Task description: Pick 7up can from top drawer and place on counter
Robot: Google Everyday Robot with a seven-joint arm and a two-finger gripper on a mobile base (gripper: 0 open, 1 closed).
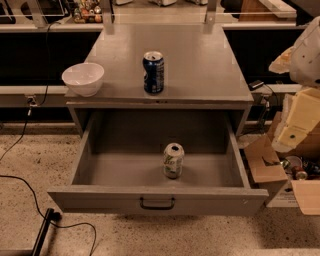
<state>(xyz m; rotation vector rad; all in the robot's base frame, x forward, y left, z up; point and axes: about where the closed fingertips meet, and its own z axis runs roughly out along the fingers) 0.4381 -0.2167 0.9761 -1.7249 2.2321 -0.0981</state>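
7up can [173, 160] stood upright inside the open top drawer [100, 200], near its middle, well apart from what seemed to be the gripper [295, 125], a pale blocky shape at the right edge beside the cabinet; its grip could not be told. On the counter [200, 65] stood a dark blue can [153, 72] and a white bowl [83, 78]. Cardboard boxes [267, 165] and black cables [20, 185] lay on the speckled floor [200, 240].

The end effector [294, 127], pale at the right edge beside the top drawer [125, 170], is partly cut off, the label on the 7up can [173, 160] is unreadable, and the shelf clutter [87, 11] is cropped by the top edge.
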